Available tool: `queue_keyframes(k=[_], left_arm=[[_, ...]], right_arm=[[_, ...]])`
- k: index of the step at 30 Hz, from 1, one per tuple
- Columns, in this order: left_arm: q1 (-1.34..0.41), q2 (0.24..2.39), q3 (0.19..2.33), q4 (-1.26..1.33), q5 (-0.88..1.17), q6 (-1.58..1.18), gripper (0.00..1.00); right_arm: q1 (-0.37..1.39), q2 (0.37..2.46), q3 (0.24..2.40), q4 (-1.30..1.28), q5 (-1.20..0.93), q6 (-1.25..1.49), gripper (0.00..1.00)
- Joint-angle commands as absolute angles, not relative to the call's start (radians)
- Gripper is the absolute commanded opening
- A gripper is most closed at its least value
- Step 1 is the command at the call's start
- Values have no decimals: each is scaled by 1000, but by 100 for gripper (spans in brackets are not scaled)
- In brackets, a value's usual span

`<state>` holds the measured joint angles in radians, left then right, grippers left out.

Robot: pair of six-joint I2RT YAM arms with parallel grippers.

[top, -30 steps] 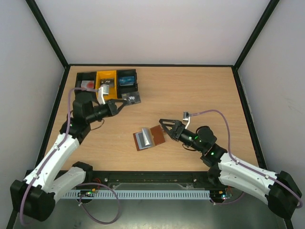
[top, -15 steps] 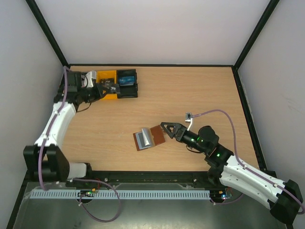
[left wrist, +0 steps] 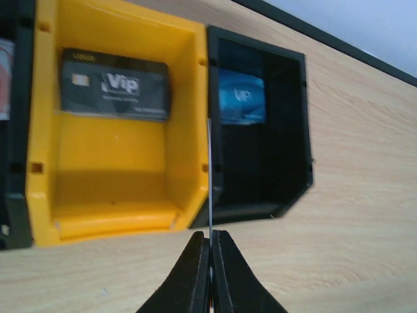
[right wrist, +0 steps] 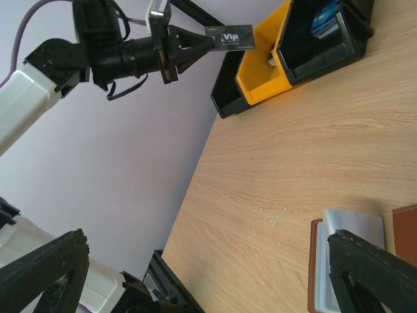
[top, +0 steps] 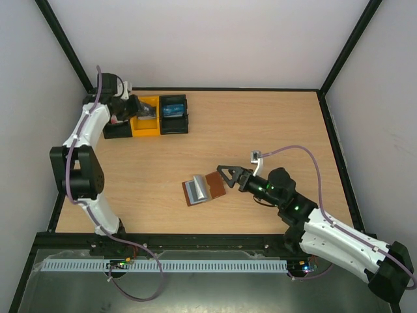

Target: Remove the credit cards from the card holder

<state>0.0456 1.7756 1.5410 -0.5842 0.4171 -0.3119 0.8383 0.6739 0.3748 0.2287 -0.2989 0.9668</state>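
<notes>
Here, nearest the arm bases, the right end effector [top: 221, 176] has its fingers spread wide, just beside the brown side of the card holder [top: 204, 188], which lies opened flat mid-surface [top: 273, 124]. At the far left corner, the left end effector [left wrist: 210, 242] is clamped on a dark card [right wrist: 229, 37], raised above the yellow bin [left wrist: 117, 189] and a black bin [left wrist: 260, 189]. A black card [left wrist: 116, 85] lies in the yellow bin, a blue card [left wrist: 241, 98] in the black one.

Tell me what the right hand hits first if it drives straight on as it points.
Hard to say; the open card holder lies just beyond the right hand's fingertips, but height is unclear, so it might pass above it.
</notes>
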Motion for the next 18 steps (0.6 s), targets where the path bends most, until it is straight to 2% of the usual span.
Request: queue_keyframes(k=[1, 18], left_arm=[[76, 1876, 1660, -670, 336, -281, 3], [80, 2173, 1932, -664, 415, -312, 3]], right_arm=[[842, 714, 441, 227, -280, 910, 98], [842, 855, 504, 265, -270, 874, 98]])
